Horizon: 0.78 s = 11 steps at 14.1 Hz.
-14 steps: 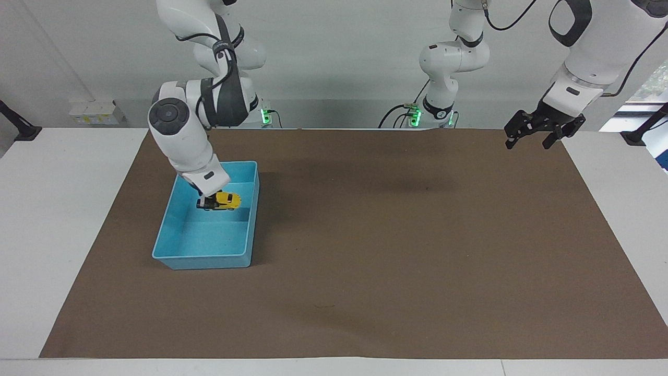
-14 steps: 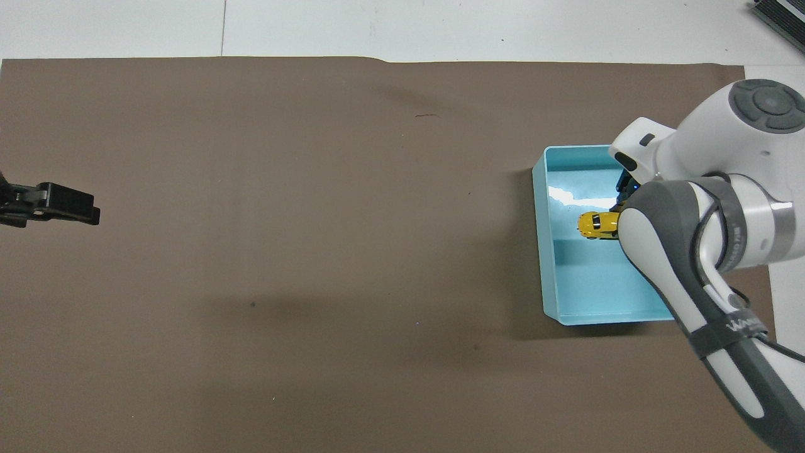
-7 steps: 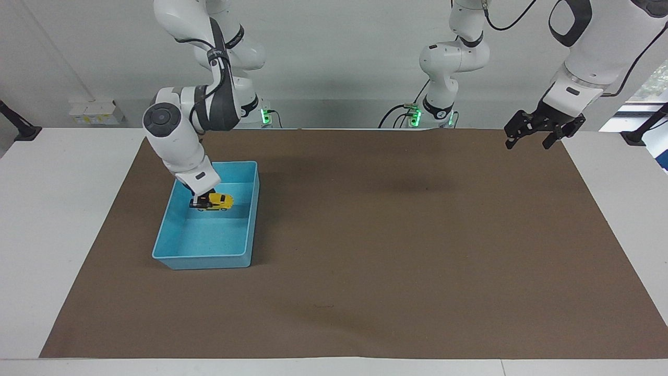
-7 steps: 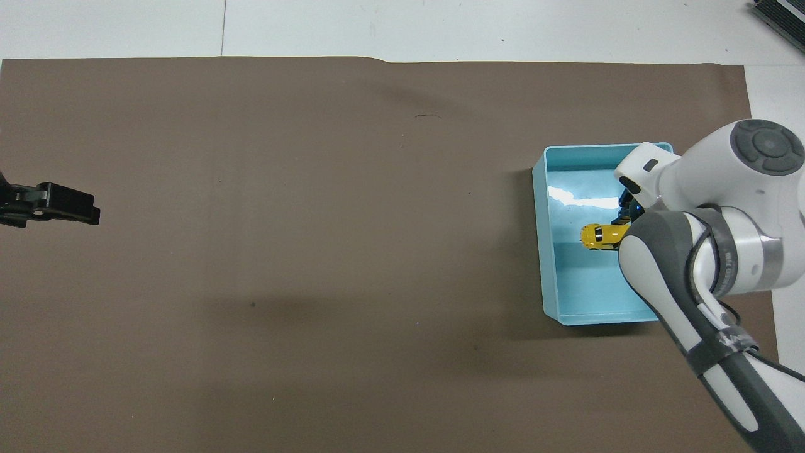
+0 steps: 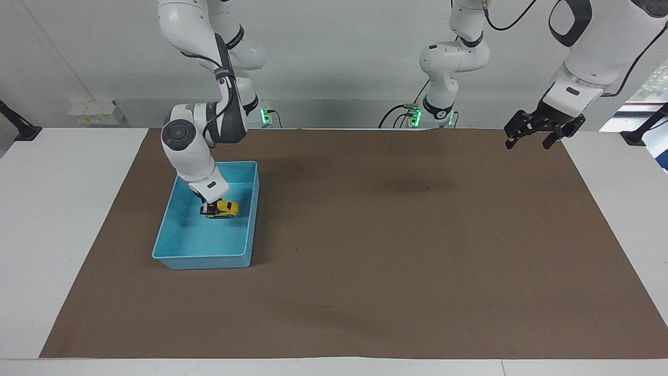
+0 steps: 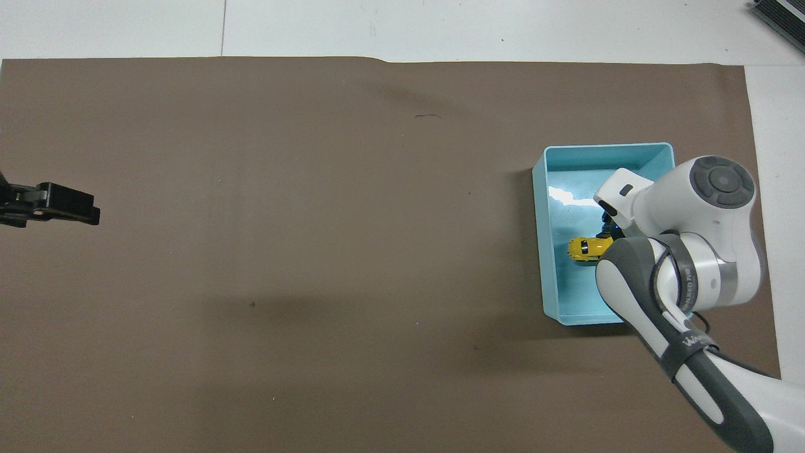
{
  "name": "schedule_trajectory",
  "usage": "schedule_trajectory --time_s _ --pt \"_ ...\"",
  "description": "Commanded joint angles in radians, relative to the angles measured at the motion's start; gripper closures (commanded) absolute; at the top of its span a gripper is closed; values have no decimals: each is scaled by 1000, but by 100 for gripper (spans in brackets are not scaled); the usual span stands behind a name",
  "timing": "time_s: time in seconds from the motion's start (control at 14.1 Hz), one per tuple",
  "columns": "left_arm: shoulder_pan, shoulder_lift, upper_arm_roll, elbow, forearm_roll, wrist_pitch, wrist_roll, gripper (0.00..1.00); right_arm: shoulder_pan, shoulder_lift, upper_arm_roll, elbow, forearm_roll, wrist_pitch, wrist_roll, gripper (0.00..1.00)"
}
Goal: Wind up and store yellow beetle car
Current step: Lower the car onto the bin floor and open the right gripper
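Note:
The yellow beetle car [image 5: 227, 208] is low inside the blue tray [image 5: 203, 256], at or just above its floor, near the tray's middle. My right gripper [image 5: 210, 210] reaches down into the tray and is shut on the car's rear end. In the overhead view the car [image 6: 583, 248] shows in the tray [image 6: 539, 239], and the right wrist covers most of the right gripper [image 6: 606, 235]. My left gripper [image 5: 528, 141] waits open and empty in the air over the mat's edge at the left arm's end of the table; it also shows in the overhead view [image 6: 63, 211].
A brown mat [image 5: 396, 250] covers most of the white table [image 5: 62, 219]. The tray stands on the mat toward the right arm's end. A small white box [image 5: 96, 112] sits near the wall at that end.
The right gripper has carried the car lower into the tray and a little toward the robots. The left arm has not moved.

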Motion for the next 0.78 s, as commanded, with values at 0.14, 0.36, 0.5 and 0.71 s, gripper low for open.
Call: schedule_trajectory --time_s 0.14,0.36,0.5,0.71 --pt "14 -24 -6 -19 -13 -6 2 0 -2 10 5 -39 -35 70 -6 76" --pt "14 -24 -6 -19 -13 -6 0 0 -3 17 6 -28 -35 58 10 0" --pt "16 -24 -6 -19 -13 -6 0 0 -2 17 8 -10 -32 47 16 0" --pt "16 -24 -6 -19 -13 -6 2 0 0 4 16 68 -20 -60 59 0"
